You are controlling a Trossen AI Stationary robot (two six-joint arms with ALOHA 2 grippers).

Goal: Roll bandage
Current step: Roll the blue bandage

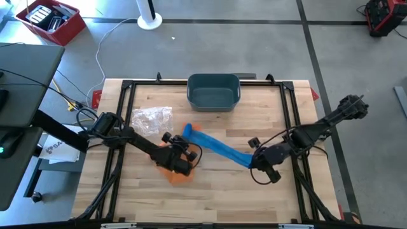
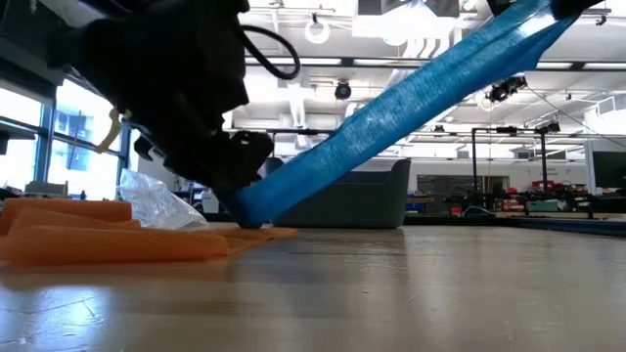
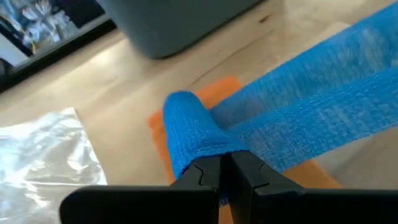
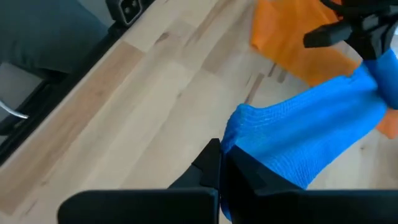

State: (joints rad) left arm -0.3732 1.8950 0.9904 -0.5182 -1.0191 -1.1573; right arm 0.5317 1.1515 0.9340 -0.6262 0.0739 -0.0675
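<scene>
Clutter rings my work: a crinkled plastic bag [image 1: 151, 119] just left of it, a grey bin [image 1: 213, 91] beyond, orange cloth [image 1: 177, 172] under my left claw [image 1: 186, 157]. That claw is clenched on the rolled end of the blue bandage [image 1: 219, 149]; my right claw [image 1: 257, 162] pinches its other end. Only the low view shows the strip rising off the table [image 1: 222, 197].
</scene>
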